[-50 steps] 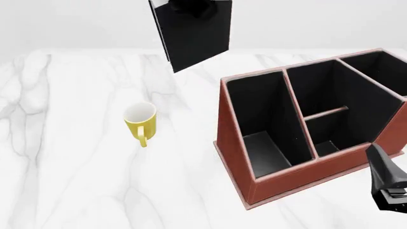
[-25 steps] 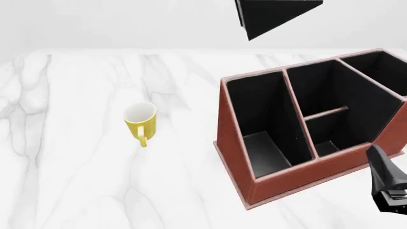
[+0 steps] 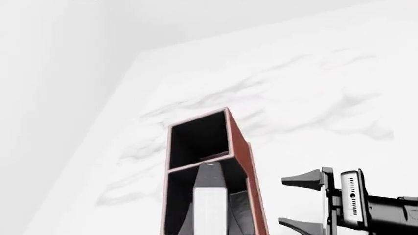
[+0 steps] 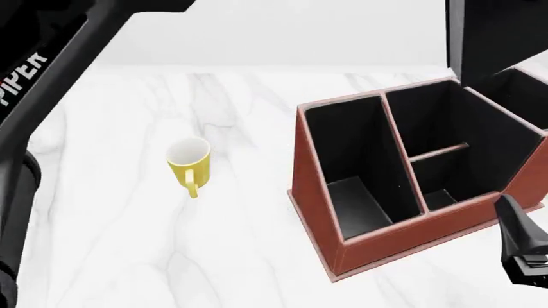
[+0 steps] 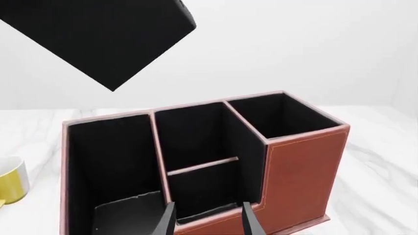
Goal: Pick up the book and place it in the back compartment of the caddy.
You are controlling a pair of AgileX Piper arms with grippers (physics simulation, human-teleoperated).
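Note:
The black book [image 4: 495,37] hangs in the air at the top right of the front view, over the far end of the reddish-brown caddy [image 4: 319,212]. My left gripper is shut on it. In the left wrist view I look down the book's white page edge [image 3: 210,210] onto the caddy [image 3: 243,152] below. My left arm [image 4: 51,83] crosses the front view's left side; its gripper is above that frame. The right wrist view shows the book [image 5: 98,34] above the caddy [image 5: 300,161]. My right gripper [image 5: 207,221] is open and empty, low at the caddy's near side [image 4: 519,239].
A yellow mug [image 4: 189,164] stands on the white marble table [image 4: 102,244], left of the caddy; its edge also shows in the right wrist view [image 5: 9,182]. My right gripper also shows in the left wrist view [image 3: 302,203], beside the caddy.
The book has moved right along the top of the front view, from above mid-table to above the caddy's far end. My left arm has swung into view. The right gripper has stayed put.

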